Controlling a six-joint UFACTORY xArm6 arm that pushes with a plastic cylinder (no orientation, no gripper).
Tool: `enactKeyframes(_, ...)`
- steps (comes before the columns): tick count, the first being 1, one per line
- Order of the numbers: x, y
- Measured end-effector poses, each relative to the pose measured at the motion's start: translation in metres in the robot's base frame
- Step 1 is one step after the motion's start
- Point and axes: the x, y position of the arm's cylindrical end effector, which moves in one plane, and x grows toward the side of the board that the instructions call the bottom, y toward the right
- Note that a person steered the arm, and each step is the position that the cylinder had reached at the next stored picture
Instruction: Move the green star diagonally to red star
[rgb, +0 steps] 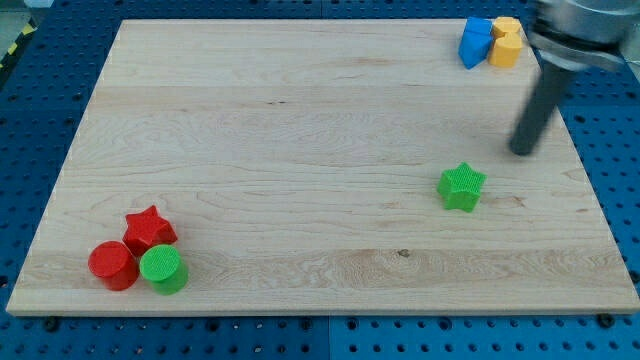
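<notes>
While my tip (522, 150) hangs just up-right of the green star (461, 187), not touching and holding nothing, the star sits well apart from the red star (148, 228); the push looks unstarted.

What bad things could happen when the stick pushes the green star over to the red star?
1. My tip sits up and to the view's right of the green star, not touching it. An off-centre push could spin the star or let it slip sideways.
2. The red star is packed against a red cylinder and a green cylinder. Pushing too far could knock them apart.
</notes>
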Motion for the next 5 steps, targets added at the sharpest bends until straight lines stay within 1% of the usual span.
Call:
enactKeyframes(1,0.049,0.019)
enactKeyframes(2,0.049,-0.075)
enactKeyframes(3,0.049,-0.191)
enactKeyframes(4,0.042,-0.241)
enactKeyframes(5,0.048,-0.176)
